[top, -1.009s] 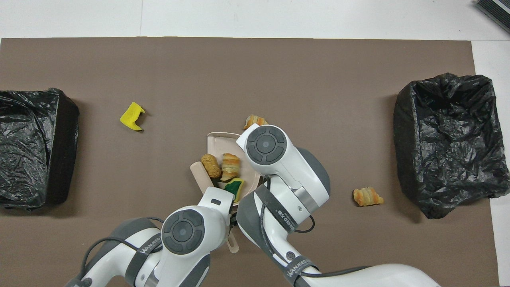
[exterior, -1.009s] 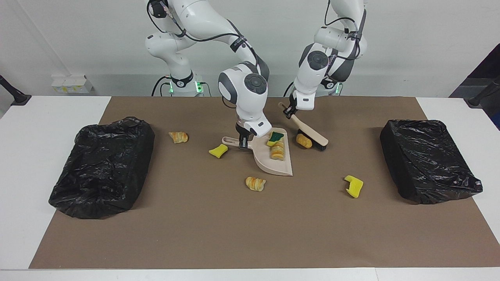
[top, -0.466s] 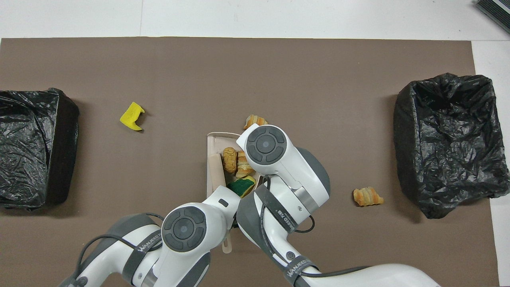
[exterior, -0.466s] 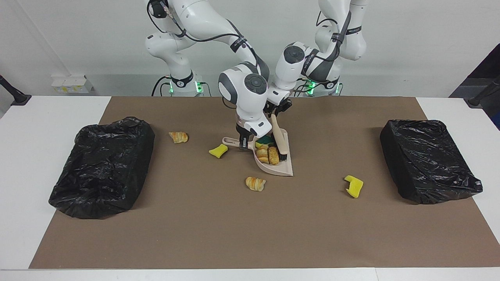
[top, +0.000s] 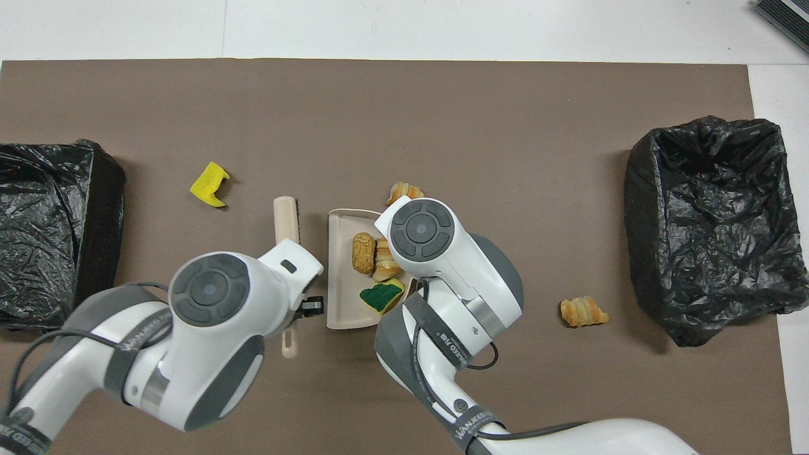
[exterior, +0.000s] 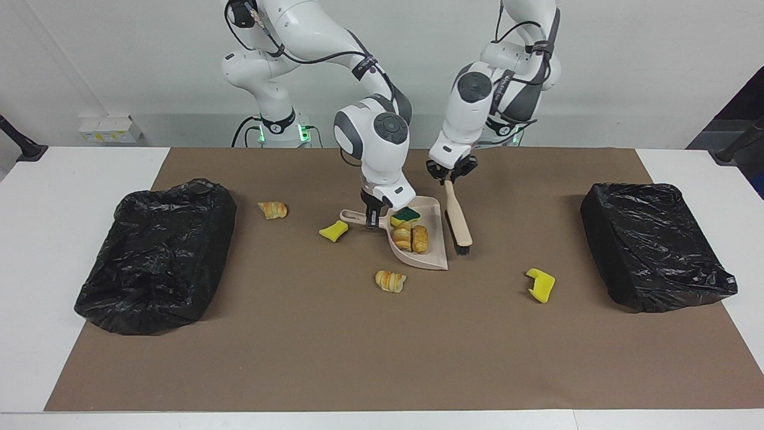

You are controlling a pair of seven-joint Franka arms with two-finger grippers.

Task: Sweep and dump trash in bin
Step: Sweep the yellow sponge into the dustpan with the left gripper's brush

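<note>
Only the facing view shows both grips: the right gripper (exterior: 371, 216) clamped on the dustpan (exterior: 431, 254) handle, the left gripper (exterior: 450, 177) clamped on the brush (exterior: 458, 220) handle, bristles apparently just beside the pan. Overhead, the arms hide both grips, but the pan's load reads clearer: two pastries (top: 373, 254) and a green-faced sponge (top: 381, 295). Loose trash (exterior: 390, 280) lies on the brown mat (exterior: 382, 358) between two black-lined bins (exterior: 156, 254).

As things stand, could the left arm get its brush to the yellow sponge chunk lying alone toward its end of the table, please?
Probably yes: the left gripper holds the brush, and only bare mat lies between it and that sponge chunk.
</note>
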